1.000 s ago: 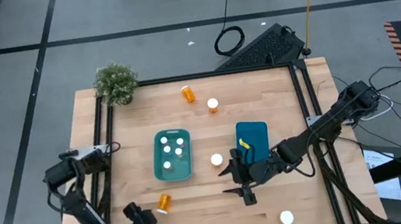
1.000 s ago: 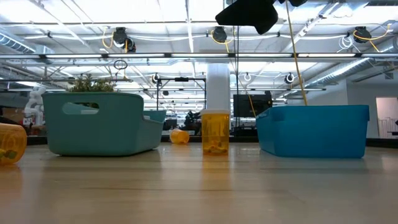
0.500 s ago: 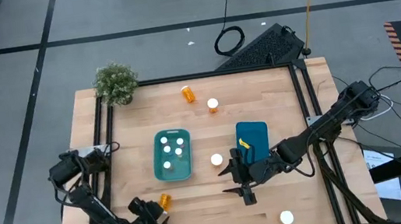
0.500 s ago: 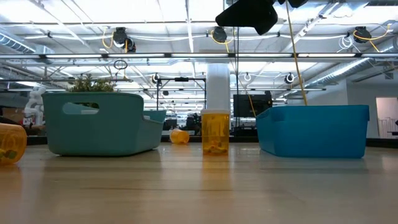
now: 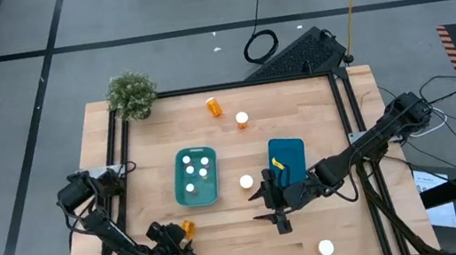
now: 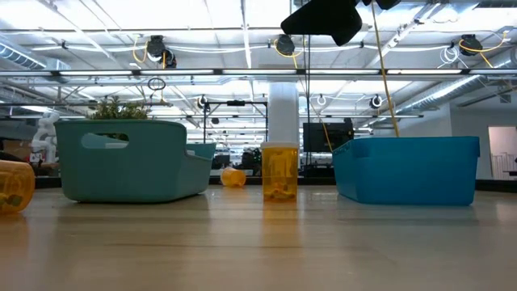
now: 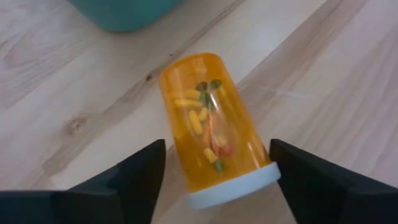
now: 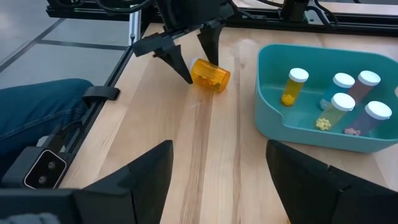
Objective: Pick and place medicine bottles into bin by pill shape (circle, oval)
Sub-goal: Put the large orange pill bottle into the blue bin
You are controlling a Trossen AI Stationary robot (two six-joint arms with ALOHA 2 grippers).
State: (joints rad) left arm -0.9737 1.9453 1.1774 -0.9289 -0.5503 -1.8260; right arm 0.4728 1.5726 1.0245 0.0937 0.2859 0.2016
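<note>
- Left gripper [image 5: 176, 245] low at front-left of the table [image 5: 339, 219], jaws spread, straddling a lying orange bottle [image 7: 214, 127] and closing on it.
- Teal bin [image 5: 185, 192] centre-left holds five capped bottles.
- Upright bottle [image 5: 246, 181] stands between the bins.
- Right gripper [image 5: 271, 204] beside blue bin [image 5: 289, 147], jaws partly open, empty.
</note>
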